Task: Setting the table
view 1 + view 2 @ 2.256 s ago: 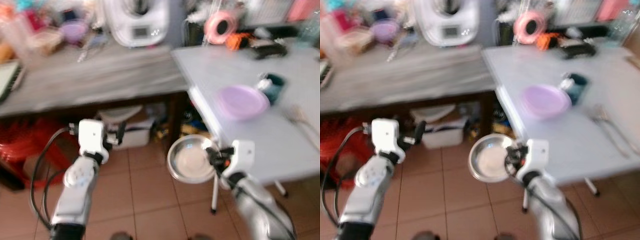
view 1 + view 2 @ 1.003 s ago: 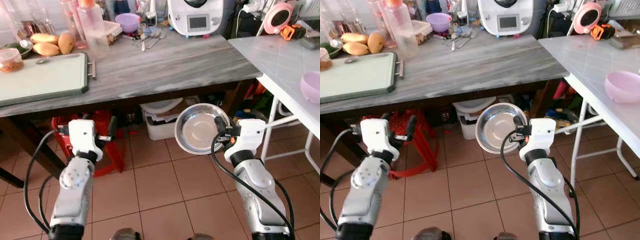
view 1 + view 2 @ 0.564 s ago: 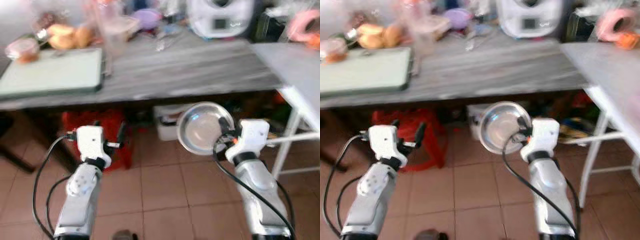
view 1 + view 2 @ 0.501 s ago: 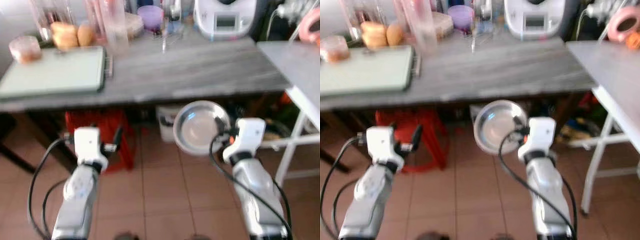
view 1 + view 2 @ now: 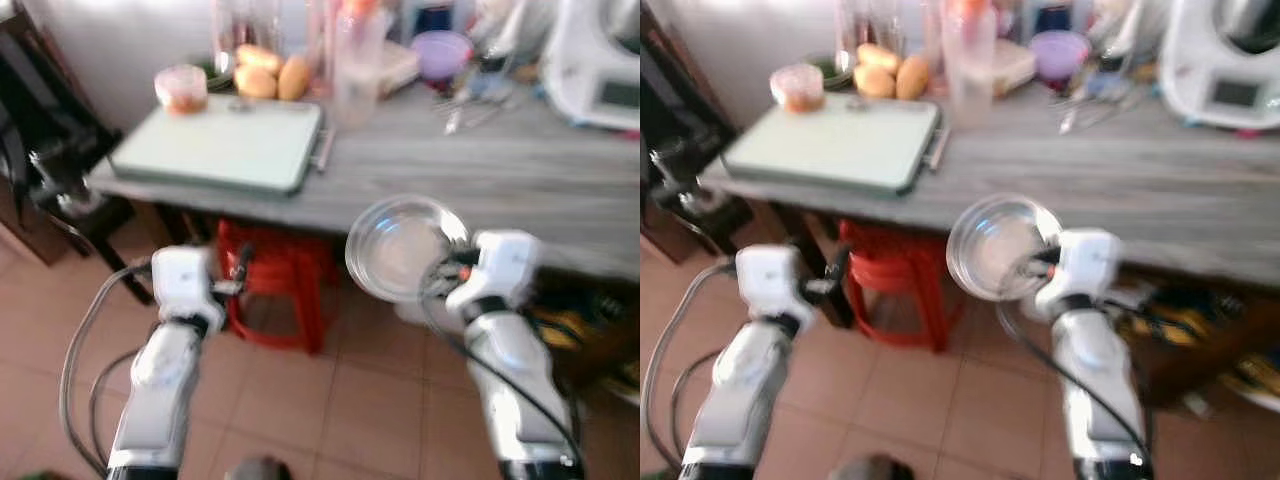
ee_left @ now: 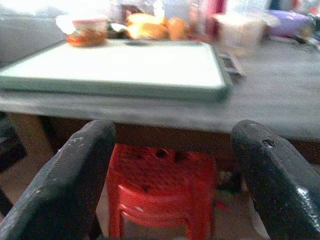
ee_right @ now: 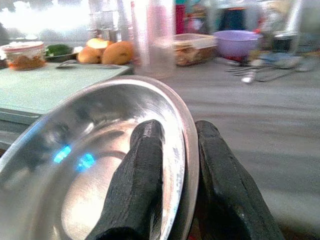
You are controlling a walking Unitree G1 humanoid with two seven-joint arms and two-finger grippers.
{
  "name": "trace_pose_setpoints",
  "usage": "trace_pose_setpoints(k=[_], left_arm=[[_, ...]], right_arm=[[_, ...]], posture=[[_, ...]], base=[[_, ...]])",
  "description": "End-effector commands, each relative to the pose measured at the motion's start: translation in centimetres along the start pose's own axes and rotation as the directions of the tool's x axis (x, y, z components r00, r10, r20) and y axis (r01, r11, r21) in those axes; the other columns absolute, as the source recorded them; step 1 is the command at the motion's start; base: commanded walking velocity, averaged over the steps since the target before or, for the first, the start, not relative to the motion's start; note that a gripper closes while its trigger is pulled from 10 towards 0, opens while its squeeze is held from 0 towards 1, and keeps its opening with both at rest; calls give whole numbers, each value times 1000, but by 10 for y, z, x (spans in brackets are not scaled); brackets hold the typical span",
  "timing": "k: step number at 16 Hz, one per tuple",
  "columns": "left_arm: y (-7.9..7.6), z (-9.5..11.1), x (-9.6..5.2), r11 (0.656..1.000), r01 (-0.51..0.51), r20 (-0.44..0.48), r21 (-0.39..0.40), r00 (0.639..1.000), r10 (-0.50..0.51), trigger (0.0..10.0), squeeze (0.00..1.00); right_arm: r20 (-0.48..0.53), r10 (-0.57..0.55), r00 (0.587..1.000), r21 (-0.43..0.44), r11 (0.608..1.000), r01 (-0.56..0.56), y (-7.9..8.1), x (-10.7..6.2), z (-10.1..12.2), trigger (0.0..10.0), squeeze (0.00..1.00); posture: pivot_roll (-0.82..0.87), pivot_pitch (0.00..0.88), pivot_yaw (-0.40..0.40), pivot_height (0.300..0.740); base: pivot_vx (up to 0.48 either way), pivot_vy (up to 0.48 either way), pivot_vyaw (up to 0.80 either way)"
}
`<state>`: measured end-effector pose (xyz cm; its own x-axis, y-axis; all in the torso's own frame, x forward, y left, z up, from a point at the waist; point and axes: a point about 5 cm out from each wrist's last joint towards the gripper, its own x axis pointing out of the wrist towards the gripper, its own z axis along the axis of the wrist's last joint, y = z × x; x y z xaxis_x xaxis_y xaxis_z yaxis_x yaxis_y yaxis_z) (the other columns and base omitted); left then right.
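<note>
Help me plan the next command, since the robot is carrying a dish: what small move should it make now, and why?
Probably raise the right gripper a little and carry the steel plate forward over the grey counter. Its fingers pinch the plate's rim, and the plate hangs in front of the counter's edge over the tiled floor. The left gripper is open and holds nothing, so it need not move.

grey counter (image 5: 520,180), green cutting board (image 5: 222,145)
</note>
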<state>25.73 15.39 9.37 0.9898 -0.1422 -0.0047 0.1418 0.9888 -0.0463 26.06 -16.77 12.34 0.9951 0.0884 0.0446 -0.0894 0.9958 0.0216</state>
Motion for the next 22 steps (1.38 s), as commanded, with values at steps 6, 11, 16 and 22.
trace_pose_setpoints(k=[6, 11, 16, 22], left_arm=[[-13, 1, 0, 997, 68, -6, -26, 998, -68, 10000, 0], [-13, -1, -2, 996, 75, -24, -36, 997, -76, 10000, 0], [-13, -1, -3, 995, 91, -27, -36, 995, -92, 10000, 0], [-13, 0, -2, 995, 87, -28, -41, 996, -88, 10000, 0]], right_arm=[[12, -137, 990, -9, 990, 137, -20, -2, 2, 10000, 0], [-22, -165, 986, -16, 986, 164, -20, -4, -4, 10000, 0], [-19, -184, 983, -23, 983, 184, -23, -4, -3, 10000, 0], [-8, -177, 984, -25, 984, 177, -23, -4, -1, 10000, 0]], posture=[[-63, 0, 43, 740], [-62, 0, 41, 740], [-64, 0, 39, 740], [-66, 0, 41, 740]], base=[[290, 0, 133], [0, 0, -313], [0, 0, -783], [0, -341, -130]])
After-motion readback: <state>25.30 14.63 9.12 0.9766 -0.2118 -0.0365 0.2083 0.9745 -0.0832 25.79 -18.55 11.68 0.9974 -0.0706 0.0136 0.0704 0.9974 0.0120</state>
